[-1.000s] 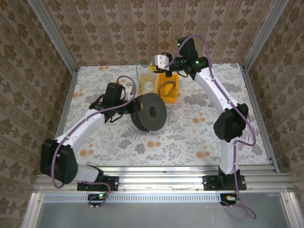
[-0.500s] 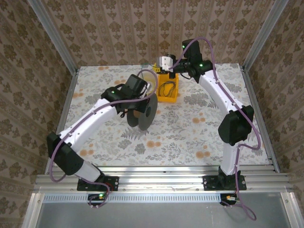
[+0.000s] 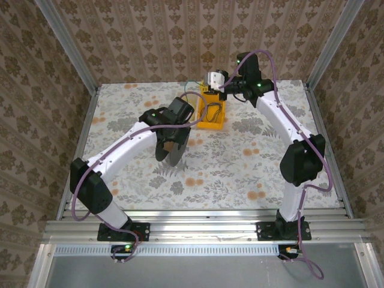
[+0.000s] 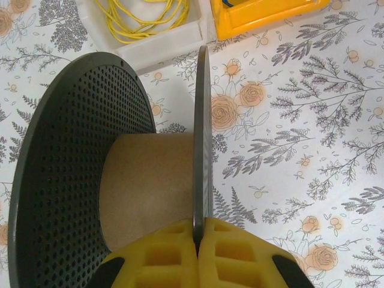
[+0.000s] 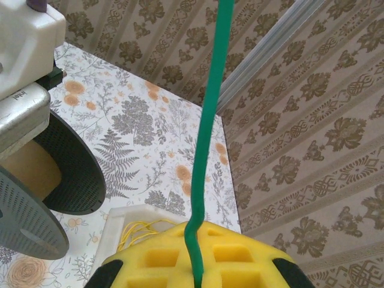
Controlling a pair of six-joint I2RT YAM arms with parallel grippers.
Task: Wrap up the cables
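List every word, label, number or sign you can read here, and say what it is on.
No text reads clearly.
Small dark print on the grey housing beside the black spool: too small and blurred to read.
The black spool, green cable and yellow bin carry no visible lettering.
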